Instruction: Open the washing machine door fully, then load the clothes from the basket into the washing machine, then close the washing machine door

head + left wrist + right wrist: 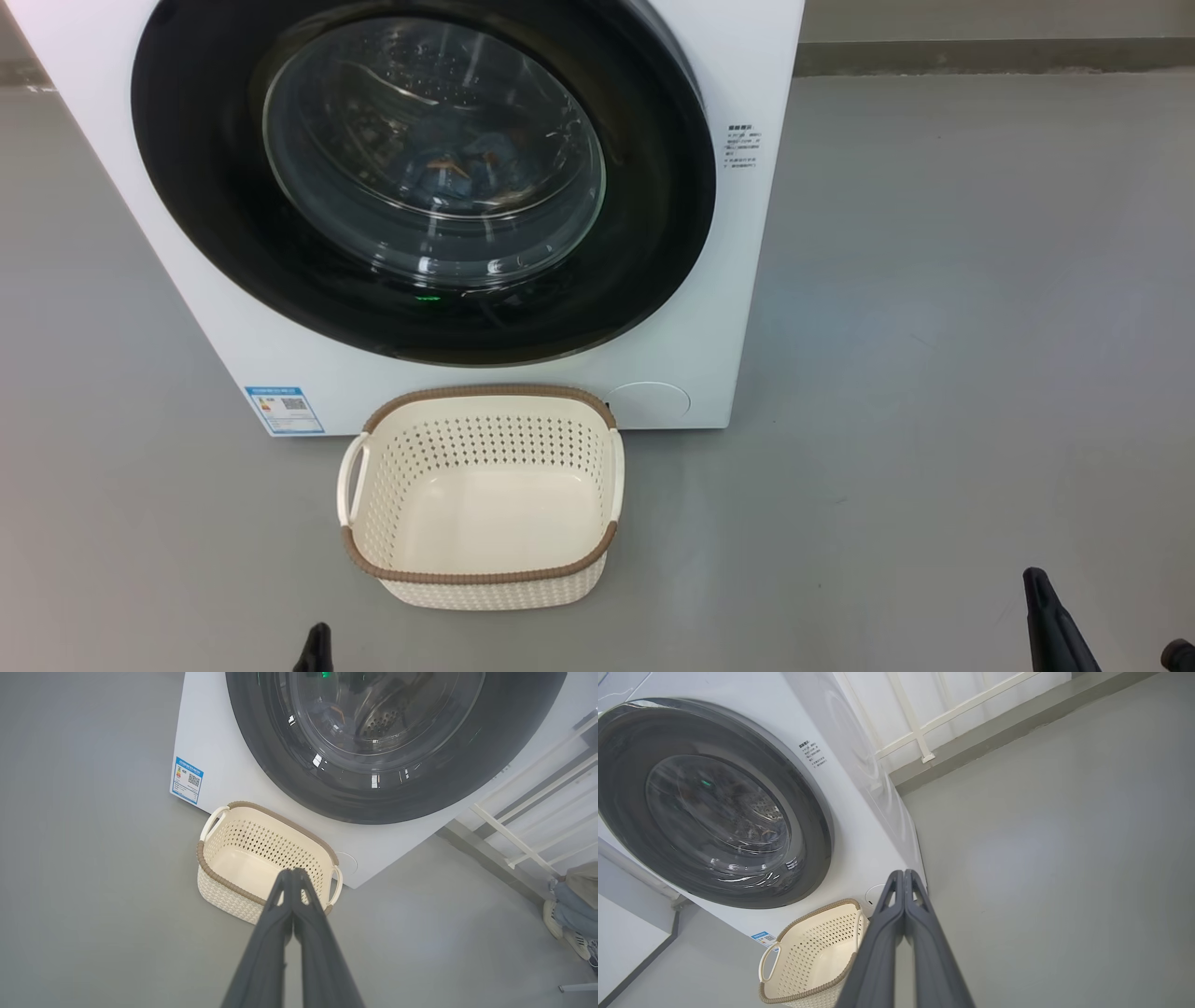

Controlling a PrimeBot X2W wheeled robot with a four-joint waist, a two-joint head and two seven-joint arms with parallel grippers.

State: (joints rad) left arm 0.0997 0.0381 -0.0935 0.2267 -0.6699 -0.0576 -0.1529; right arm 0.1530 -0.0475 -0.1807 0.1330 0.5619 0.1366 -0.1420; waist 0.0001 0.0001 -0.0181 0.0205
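Basket point(485, 448) sits below the washing machine door point(205, 224), railing point(509, 834) and shoes point(553, 919) nearby.

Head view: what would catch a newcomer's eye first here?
The washing machine door, big, round and glossy black, shut on the white washing machine at the top. Through it show bluish clothes with orange bits. Below it on the grey floor stands the cream basket, empty.

The closed washing machine door point(434, 154) bars entry; the basket point(481, 577) just before it stands open-topped, with free floor point(934, 373) to its right.
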